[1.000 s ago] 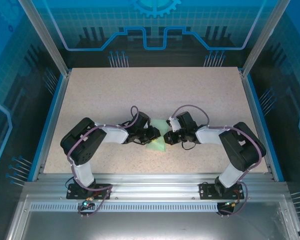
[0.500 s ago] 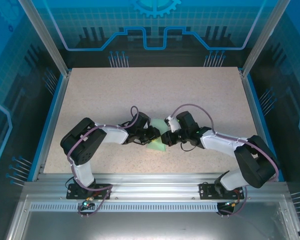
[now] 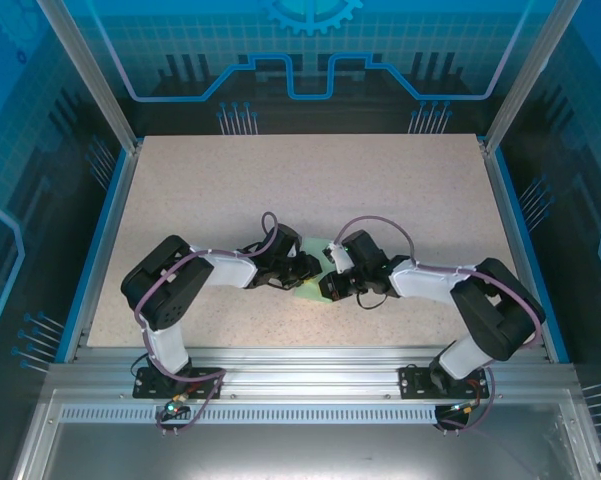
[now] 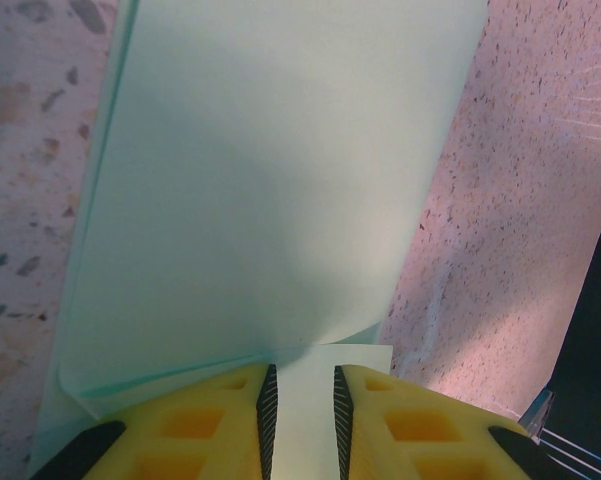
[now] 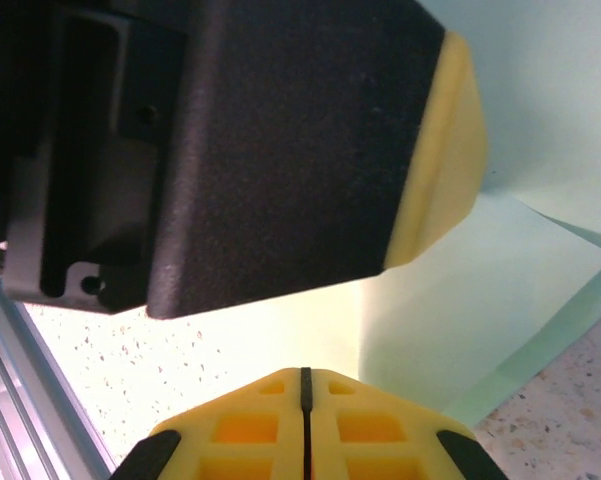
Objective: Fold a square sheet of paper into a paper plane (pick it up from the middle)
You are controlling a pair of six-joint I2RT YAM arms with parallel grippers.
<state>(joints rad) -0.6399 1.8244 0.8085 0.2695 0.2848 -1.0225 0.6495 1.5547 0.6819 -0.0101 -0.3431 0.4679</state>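
Speckled table (image 3: pixel 280 180), folded mint paper (image 4: pixel 270 180), left fingers (image 4: pixel 205 425) slightly apart

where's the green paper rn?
In the top view, the paper lies on the table at centre-front, right where the left gripper and right gripper meet. In the left wrist view it spreads ahead of the yellow fingers.

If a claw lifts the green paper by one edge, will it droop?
Probably droops: the paper looks very thin. The doubled layers along one edge may stiffen it slightly. On the flat table a push would likely slide it.
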